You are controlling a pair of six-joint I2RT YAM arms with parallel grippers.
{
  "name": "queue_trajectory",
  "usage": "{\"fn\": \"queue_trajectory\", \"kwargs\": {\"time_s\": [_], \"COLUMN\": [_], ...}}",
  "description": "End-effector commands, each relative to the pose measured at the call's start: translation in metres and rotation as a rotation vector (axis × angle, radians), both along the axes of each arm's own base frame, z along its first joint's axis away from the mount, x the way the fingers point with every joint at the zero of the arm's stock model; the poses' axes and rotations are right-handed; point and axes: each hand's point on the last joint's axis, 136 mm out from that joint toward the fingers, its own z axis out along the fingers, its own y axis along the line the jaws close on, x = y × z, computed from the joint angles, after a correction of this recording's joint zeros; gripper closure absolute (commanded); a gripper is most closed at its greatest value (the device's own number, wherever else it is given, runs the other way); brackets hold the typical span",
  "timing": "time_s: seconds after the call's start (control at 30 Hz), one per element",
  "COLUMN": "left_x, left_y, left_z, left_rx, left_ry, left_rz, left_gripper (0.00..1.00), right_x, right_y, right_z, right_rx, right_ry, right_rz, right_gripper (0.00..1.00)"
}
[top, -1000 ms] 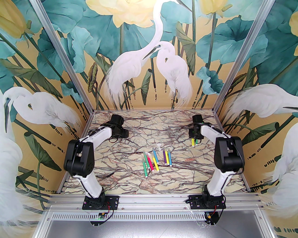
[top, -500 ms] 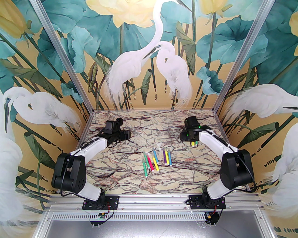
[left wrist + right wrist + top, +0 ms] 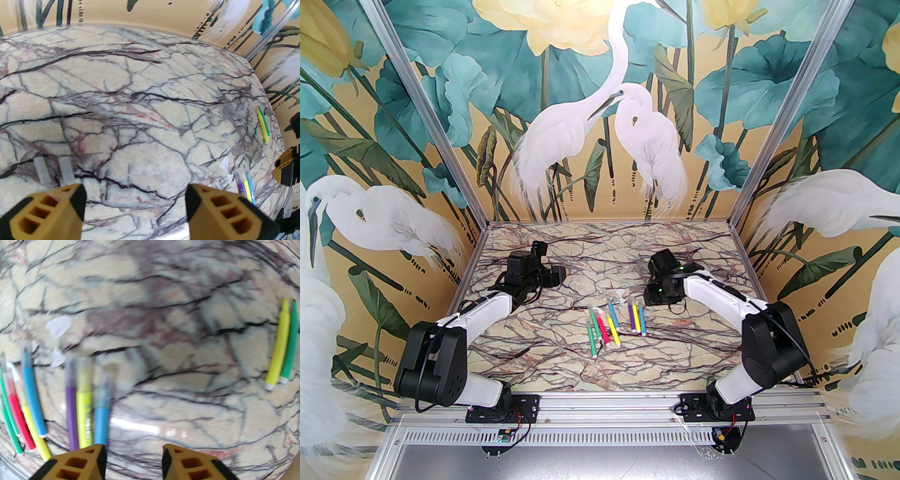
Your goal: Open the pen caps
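Two loose caps [image 3: 42, 173] lie on the counter [image 3: 140, 93], just ahead of the left hand [image 3: 133, 194], which is spread and empty. The right hand [image 3: 133, 451] was pinching a yellow pen [image 3: 277, 350] a second ago and is now spread. That pen lies uncapped beside a green pen [image 3: 289, 347], so I count two opened. Eight capped pens [image 3: 83, 404] remain near the right hand.

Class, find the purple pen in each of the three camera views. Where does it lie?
Top camera: purple pen, right of centre, leftmost of three.
Left wrist: purple pen, lower right.
Right wrist: purple pen, lower left.
Shared landmark: the yellow pen lying right beside it.
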Motion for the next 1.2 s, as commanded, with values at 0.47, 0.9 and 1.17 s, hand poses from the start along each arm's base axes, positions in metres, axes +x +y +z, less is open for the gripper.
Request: {"fn": "queue_trajectory", "kwargs": {"time_s": [0.47, 0.9, 1.17], "left_x": [-0.01, -0.009, -0.009], "left_y": [0.002, 0.001, 0.002], "left_z": [0.022, 0.02, 0.02], "left_rx": [0.012, 0.004, 0.011], "left_ry": [-0.114, -0.112, -0.109], "left_rz": [-0.028, -0.03, -0.022], "left_gripper": [0.25, 0.25, 0.25], "right_x": [-0.026, -0.03, -0.028], "right_y": [0.029, 0.024, 0.02], "right_z": [-0.051, -0.064, -0.074], "right_rx": [-0.045, -0.156, -0.24], "right_ry": [0.159, 0.185, 0.181], "right_rz": [0.015, 0.022, 0.026], "right_gripper": [0.6, 0.66, 0.7]}}
